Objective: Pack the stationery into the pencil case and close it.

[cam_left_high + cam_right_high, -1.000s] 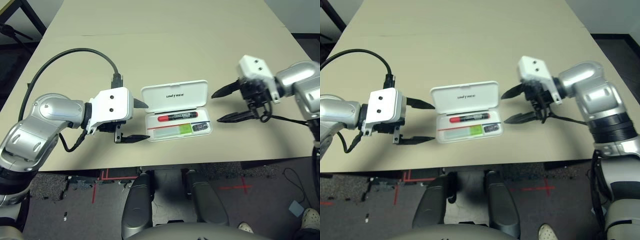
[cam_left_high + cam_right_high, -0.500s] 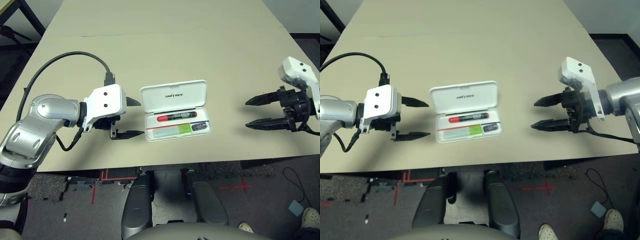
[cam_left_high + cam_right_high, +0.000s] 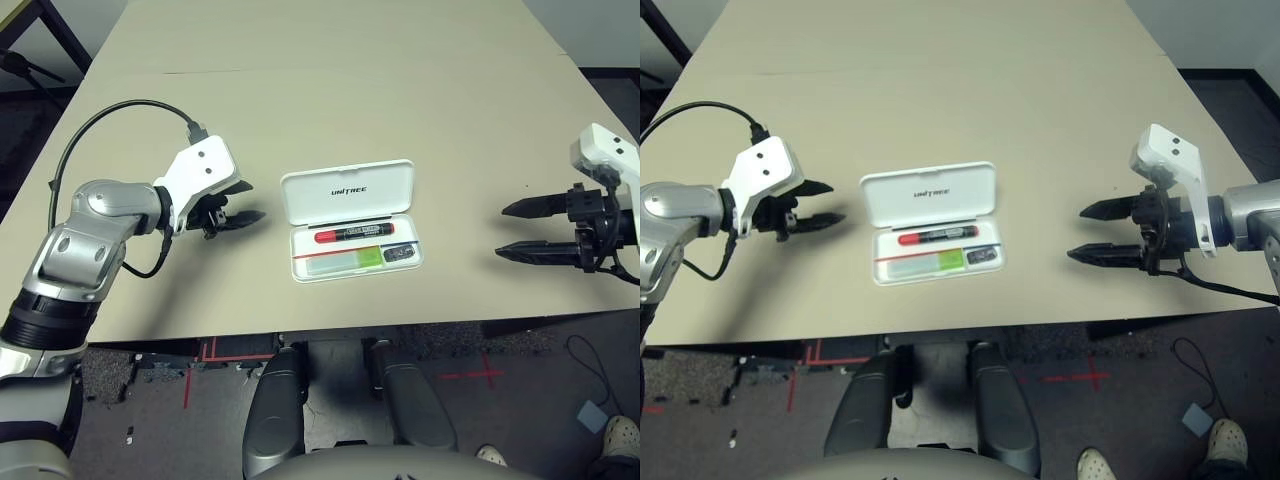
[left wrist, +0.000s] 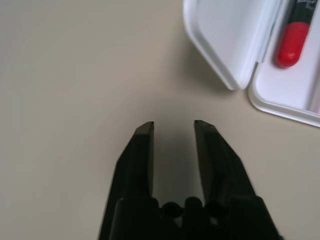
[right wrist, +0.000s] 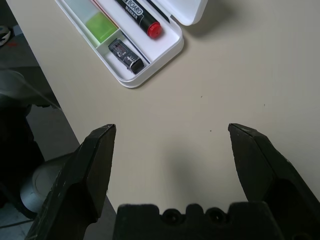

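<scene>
The white pencil case (image 3: pixel 347 190) lies open in the middle of the table, its lid tilted up behind the tray. In the tray are the stationery: a red marker (image 3: pixel 352 235), a pale bar with a green end (image 3: pixel 345 262) and a small dark piece (image 3: pixel 399 254). My left gripper (image 3: pixel 248 216) hovers left of the case, a hand's width from the lid's corner (image 4: pixel 230 35). Its fingers stand a narrow gap apart with nothing between them. My right gripper (image 3: pixel 502 230) hangs far right of the case, wide open and holding nothing.
A black cable (image 3: pixel 120 108) loops over the table from my left wrist. The table's front edge (image 3: pixel 330 328) runs just below the case. Red tape marks (image 3: pixel 470 376) and a person's shoe (image 3: pixel 620 436) are on the floor beyond it.
My left gripper drew back to the left of the case, turned, and its fingers closed to a narrow gap. My right gripper pulled far to the right, staying wide open.
</scene>
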### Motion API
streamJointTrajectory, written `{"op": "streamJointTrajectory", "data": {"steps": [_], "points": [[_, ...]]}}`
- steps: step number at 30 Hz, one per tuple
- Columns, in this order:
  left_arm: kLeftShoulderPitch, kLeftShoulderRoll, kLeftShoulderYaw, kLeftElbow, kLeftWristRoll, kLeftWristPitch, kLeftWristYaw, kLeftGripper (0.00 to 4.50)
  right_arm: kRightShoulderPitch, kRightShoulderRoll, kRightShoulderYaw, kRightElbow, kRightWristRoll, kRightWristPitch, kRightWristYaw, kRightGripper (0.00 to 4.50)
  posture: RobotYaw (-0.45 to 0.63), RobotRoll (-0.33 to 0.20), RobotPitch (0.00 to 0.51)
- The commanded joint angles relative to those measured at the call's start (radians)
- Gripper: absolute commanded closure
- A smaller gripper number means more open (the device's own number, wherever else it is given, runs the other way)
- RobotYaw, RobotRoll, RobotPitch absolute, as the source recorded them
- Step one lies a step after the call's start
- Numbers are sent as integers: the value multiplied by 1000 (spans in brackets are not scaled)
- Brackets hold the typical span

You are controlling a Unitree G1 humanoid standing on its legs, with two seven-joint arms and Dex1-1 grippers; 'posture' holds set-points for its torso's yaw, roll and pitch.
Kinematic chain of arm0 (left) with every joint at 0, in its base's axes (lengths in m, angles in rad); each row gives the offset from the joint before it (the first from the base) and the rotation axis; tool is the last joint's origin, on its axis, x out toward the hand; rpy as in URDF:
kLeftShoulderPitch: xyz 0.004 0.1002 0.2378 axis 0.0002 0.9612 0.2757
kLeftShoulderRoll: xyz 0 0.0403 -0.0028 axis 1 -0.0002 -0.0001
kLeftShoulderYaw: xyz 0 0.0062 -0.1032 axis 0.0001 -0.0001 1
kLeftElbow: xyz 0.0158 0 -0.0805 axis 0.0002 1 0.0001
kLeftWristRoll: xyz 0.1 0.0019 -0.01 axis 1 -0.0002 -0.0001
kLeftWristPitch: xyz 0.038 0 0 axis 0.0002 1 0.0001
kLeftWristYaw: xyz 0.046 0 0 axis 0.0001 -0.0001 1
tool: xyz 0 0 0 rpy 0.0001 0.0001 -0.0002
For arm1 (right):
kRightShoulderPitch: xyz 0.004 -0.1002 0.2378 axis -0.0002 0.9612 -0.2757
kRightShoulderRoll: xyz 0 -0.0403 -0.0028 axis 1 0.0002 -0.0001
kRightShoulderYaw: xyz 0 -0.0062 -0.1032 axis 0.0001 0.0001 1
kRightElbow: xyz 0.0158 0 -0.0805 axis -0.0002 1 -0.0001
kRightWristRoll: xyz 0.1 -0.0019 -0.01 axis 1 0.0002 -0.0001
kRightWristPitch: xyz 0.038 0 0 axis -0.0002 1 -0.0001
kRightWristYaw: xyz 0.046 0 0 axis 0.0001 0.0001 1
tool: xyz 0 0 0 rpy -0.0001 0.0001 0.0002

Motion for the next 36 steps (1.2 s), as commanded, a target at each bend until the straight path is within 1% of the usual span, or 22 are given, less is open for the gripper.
{"op": "streamJointTrajectory", "data": {"steps": [1,2,5,9,14,17,28,36], "points": [[-20,-33,-24,45,23,8,15,4269,-13,6,14,-18,15,3,-11,0,-33,0,207],[-28,-47,-24,57,23,11,20,4468,-14,6,16,-20,16,5,-13,0,-33,0,207],[-48,-82,-22,87,21,16,30,4468,-17,6,18,-24,21,6,-17,0,-33,0,207],[-103,-169,-26,174,19,4,58,4468,-19,8,19,-33,23,8,-23,0,-35,0,205],[-135,-231,-35,207,21,-5,61,4468,-16,8,20,-41,27,9,-31,0,-52,0,202],[-144,-255,-35,207,14,0,55,4468,-13,7,20,-44,28,9,-35,0,-52,0,202],[-128,-288,-37,126,-26,41,27,4468,-30,14,42,-29,18,-3,-36,0,-46,0,203],[-70,-259,-55,-10,-66,81,-25,4468,-49,13,66,-3,5,-26,-26,0,-38,0,203]]}}
